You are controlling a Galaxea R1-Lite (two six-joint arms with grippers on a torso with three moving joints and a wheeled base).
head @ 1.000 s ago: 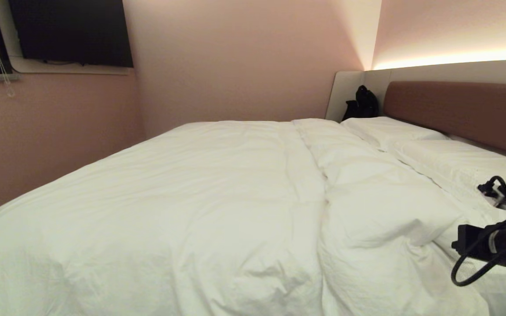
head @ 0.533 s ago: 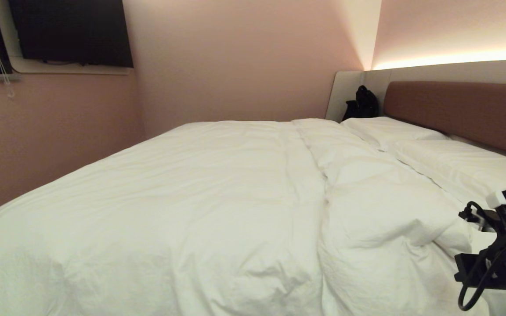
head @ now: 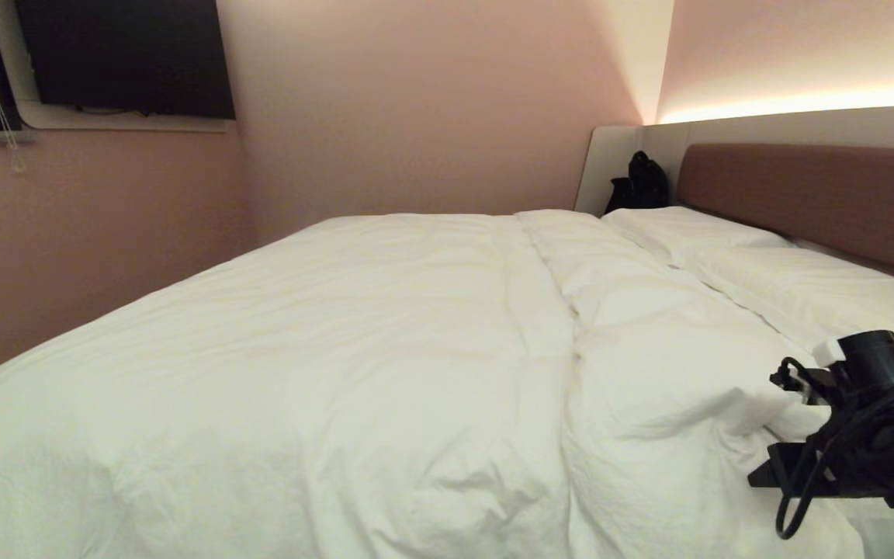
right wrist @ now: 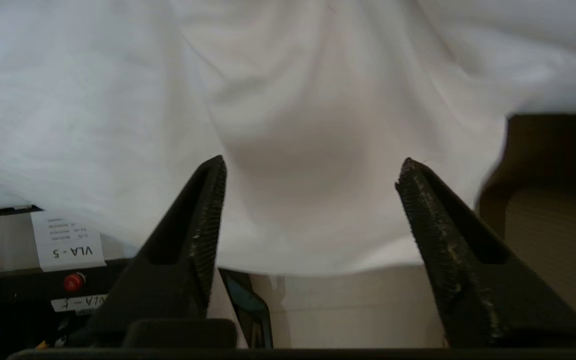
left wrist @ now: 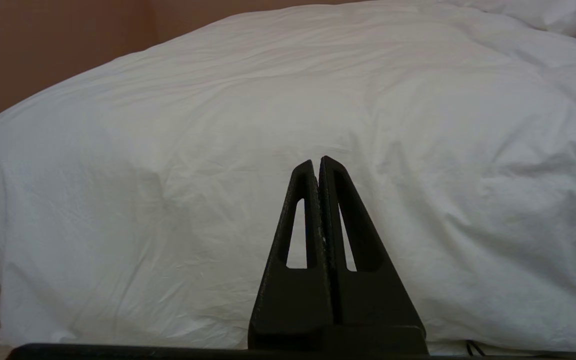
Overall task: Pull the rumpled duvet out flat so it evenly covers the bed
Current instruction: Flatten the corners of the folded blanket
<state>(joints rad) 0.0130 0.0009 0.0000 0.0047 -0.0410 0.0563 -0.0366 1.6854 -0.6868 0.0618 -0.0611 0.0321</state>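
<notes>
Across the bed the white duvet lies spread nearly edge to edge, with a long fold running from the far side toward the near side and a rumpled bunch at the near right corner. Its near and left edges run out of the head view, so how far it hangs down there cannot be told. Two flat pillows lie along the brown headboard, the nearer one cut off at the picture's edge. A dark bag sits in the far corner, its shape hard to make out.

The right gripper points at the hanging duvet edge, its jaws spread wide with nothing between them and the cloth just beyond the tips. In the head view the arm's black wrist, cables and jaws show at the lower right. The left gripper is parked low before the duvet's side, jaws pressed together, and is outside the head view.
</notes>
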